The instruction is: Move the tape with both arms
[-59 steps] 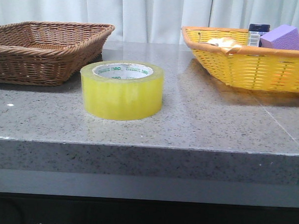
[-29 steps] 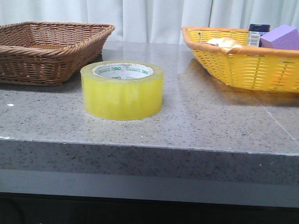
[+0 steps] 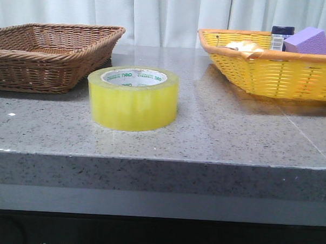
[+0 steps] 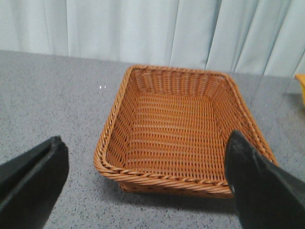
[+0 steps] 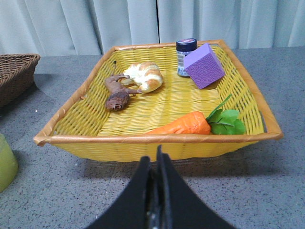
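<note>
— So where's our tape (image 3: 132,98)?
— Flat on the counter (image 3: 216,140), hole up, at nine o'clock from our right gripper (image 5: 156,164), jaws pinched together. Our left gripper (image 4: 143,183) gapes wide, probably nearer.

Left gripper (image 4: 145,186): broad matte black fingers (image 4: 257,183), tapered. Right gripper (image 5: 155,164): same black (metallic seam between fingers).

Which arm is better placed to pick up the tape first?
Probably the left. The tape sits on the table's left half beside the brown basket, and the left hand is open; the right hand is shut, facing the yellow basket.
</note>
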### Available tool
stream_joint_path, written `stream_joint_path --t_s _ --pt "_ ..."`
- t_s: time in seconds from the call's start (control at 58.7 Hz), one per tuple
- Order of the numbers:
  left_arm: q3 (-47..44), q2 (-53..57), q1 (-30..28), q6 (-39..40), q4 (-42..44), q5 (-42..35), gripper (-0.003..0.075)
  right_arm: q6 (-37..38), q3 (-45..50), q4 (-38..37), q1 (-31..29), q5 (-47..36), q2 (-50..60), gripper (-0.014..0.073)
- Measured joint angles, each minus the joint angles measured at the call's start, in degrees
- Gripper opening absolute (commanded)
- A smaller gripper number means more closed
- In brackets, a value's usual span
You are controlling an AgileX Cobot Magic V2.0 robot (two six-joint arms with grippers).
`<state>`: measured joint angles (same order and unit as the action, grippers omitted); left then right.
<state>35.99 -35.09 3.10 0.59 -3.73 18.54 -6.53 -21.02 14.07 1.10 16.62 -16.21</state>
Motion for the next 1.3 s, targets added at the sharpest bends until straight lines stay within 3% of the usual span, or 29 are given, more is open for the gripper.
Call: stream_joint_path --t_s 0.239,0.801,1.022,1.295 --pt "12.7 -12.4 8.2 -2.8 0.1 13.0 0.0639 0.0 0.0 0.0 0.0 0.1 0.0 -0.0038" --pt "36.7 -44.2 30.9 -3.3 0.3 29.8 0.0639 0.0 0.0 0.0 0.0 0.1 0.0 -0.0038" --pt "43.9 -52.7 33.5 -3.3 0.2 34.6 0.0639 0.0 0.0 0.0 0.0 0.1 0.0 -0.0038" --pt "46.1 -57.8 33.5 -3.3 1.1 34.5 0.0639 0.0 0.0 0.0 0.0 0.1 0.0 -0.0038"
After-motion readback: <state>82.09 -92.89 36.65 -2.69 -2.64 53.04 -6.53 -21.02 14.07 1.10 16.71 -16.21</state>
